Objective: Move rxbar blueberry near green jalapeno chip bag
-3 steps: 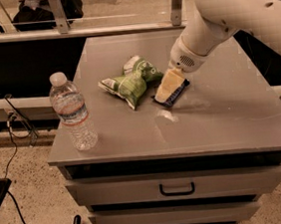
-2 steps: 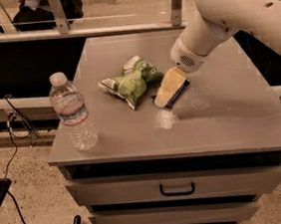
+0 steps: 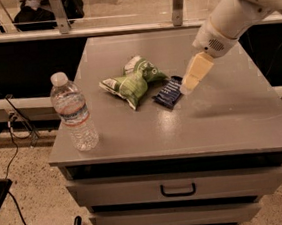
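Observation:
The rxbar blueberry is a dark navy flat wrapper lying on the grey cabinet top. It lies just right of the green jalapeno chip bag, close to it or touching its right edge. The bag is green and white, wrinkled and pinched in the middle. My gripper hangs from the white arm at the upper right. Its cream tip is just off the bar's right end, slightly above the surface, and holds nothing that shows.
A clear plastic water bottle stands upright near the front left corner. The top's front edge runs above a drawer with a handle. A rail and glass panel run behind the cabinet. Cables lie on the floor at the left.
The gripper has drawn back to the right and up, off the blue bar. The bar now lies uncovered on the top beside the chip bag.

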`<action>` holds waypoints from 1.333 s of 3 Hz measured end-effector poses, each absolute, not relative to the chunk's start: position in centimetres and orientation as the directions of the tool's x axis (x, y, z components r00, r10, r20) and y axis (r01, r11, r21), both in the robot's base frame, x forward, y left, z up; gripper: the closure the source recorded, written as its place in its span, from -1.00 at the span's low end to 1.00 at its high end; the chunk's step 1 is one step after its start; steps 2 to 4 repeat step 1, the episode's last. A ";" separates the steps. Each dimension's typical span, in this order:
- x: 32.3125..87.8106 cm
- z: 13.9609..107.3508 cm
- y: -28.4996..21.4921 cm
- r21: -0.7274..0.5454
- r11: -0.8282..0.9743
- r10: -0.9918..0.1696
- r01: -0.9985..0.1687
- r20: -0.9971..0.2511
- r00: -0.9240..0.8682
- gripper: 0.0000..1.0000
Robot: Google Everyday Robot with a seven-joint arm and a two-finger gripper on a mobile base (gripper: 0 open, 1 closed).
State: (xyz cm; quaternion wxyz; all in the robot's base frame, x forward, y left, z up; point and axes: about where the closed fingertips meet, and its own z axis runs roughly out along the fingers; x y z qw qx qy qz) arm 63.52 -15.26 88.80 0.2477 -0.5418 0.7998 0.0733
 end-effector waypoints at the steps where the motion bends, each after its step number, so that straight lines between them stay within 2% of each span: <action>1: 63.7 90.3 -18.6 -0.154 0.389 -0.838 -0.908 -0.469 -0.279 -1.00; 4: 63.7 90.3 -18.6 -0.154 0.389 -0.838 -0.908 -0.469 -0.279 -1.00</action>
